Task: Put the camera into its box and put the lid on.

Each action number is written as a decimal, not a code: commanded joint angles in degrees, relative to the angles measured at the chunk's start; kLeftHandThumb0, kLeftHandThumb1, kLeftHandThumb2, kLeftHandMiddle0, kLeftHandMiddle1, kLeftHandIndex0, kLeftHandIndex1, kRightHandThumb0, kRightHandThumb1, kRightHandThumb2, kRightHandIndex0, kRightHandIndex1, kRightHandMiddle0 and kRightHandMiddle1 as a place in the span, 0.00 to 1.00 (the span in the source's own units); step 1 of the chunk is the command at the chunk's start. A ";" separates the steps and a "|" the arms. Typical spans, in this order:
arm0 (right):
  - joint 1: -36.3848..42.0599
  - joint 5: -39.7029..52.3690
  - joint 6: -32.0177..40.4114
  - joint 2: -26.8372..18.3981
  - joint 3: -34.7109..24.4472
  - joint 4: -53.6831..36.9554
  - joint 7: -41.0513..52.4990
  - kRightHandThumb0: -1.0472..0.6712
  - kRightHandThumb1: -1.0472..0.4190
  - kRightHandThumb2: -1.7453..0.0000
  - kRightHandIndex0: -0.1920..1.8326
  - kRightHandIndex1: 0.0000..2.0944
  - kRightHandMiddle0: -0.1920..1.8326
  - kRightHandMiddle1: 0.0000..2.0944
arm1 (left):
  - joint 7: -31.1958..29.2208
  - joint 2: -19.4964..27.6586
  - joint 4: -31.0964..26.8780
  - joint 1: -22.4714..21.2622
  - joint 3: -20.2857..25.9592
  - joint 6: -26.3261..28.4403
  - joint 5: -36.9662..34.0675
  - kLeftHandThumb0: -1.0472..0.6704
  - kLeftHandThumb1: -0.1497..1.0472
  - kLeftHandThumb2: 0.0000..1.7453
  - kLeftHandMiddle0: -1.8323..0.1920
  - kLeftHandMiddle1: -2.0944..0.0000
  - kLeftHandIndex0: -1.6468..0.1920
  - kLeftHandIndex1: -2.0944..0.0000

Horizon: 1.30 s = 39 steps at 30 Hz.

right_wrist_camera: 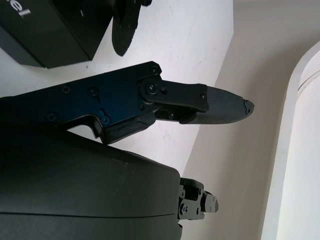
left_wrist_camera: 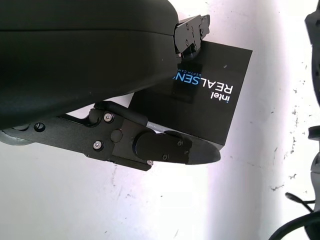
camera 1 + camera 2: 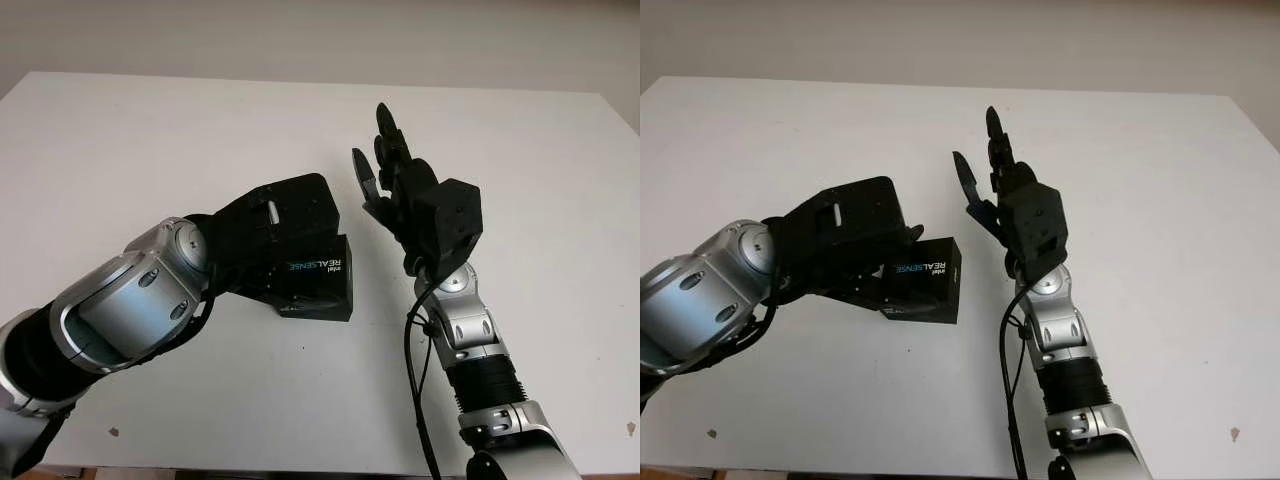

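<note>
Black box [image 3: 318, 278] sits mid-table, lid on, the left hand [image 3: 275, 225] open over it — fingers [image 2: 165, 150] spread. The right hand [image 3: 395, 180] hangs open just beside it. Risk — closing unevenly could drag the box or skew the lid.

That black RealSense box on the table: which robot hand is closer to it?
The left. The left robot hand is over the black box, fingers spread open. The right robot hand is open, raised above the table beside the box, not touching it.

Black box [image 3: 320, 280] with white-and-blue lettering on a white table [image 3: 150, 140].
</note>
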 commanded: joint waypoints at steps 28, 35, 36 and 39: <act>-0.90 0.17 -0.32 0.27 -0.32 0.20 -0.30 0.17 0.00 0.71 0.07 0.03 0.08 0.03 | -8.22 -1.57 1.28 -13.03 -5.65 -5.08 -2.04 0.24 1.00 0.24 1.00 1.00 1.00 1.00; -0.65 0.38 -0.27 0.06 -0.45 0.05 0.10 0.17 0.00 0.71 0.07 0.03 0.08 0.03 | -7.82 0.85 3.89 -11.69 -6.70 -8.80 0.53 0.25 1.00 0.25 1.00 1.00 1.00 1.00; -0.65 0.50 -0.13 0.05 -0.53 0.00 0.20 0.18 0.00 0.71 0.07 0.02 0.08 0.03 | -7.74 1.37 4.23 -11.26 -6.87 -9.84 1.23 0.24 1.00 0.25 1.00 1.00 1.00 1.00; -0.73 0.40 -0.27 -0.28 -0.58 0.27 0.41 0.18 0.00 0.71 0.07 0.02 0.08 0.03 | -8.01 2.29 5.59 -9.86 -6.40 -11.24 2.27 0.23 1.00 0.25 1.00 1.00 1.00 1.00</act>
